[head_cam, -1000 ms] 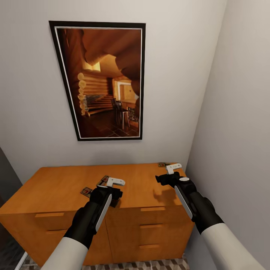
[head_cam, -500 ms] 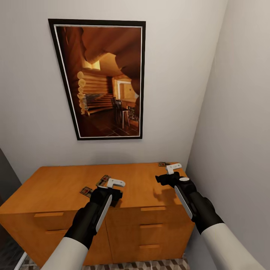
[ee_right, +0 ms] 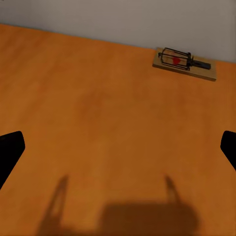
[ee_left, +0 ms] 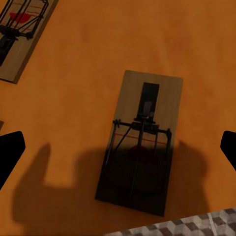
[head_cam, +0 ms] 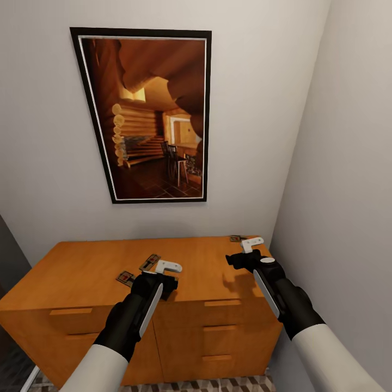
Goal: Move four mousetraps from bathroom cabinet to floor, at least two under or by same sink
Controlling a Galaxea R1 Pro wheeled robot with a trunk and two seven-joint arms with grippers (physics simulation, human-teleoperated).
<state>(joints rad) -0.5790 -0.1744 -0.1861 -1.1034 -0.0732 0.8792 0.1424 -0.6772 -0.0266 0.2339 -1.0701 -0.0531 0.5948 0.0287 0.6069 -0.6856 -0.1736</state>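
Note:
The orange-brown cabinet (head_cam: 87,272) stands against the wall with mousetraps lying flat on its top. One mousetrap (ee_left: 142,142) lies directly below my left gripper (ee_left: 118,152), which hangs open above it, one fingertip to each side, not touching. A second mousetrap (ee_left: 19,29) lies beside it. In the head view two traps (head_cam: 125,277) (head_cam: 151,262) show just left of the left gripper (head_cam: 161,280). Another mousetrap (ee_right: 184,63) (head_cam: 236,238) sits at the cabinet's back right corner by the wall, beyond my open right gripper (ee_right: 118,152) (head_cam: 245,256).
A framed picture (head_cam: 149,114) hangs on the wall above the cabinet. A side wall (head_cam: 348,190) runs close along the right arm. Cube-patterned bathroom floor (head_cam: 218,384) (ee_left: 196,226) shows below the cabinet's drawer fronts (head_cam: 218,326).

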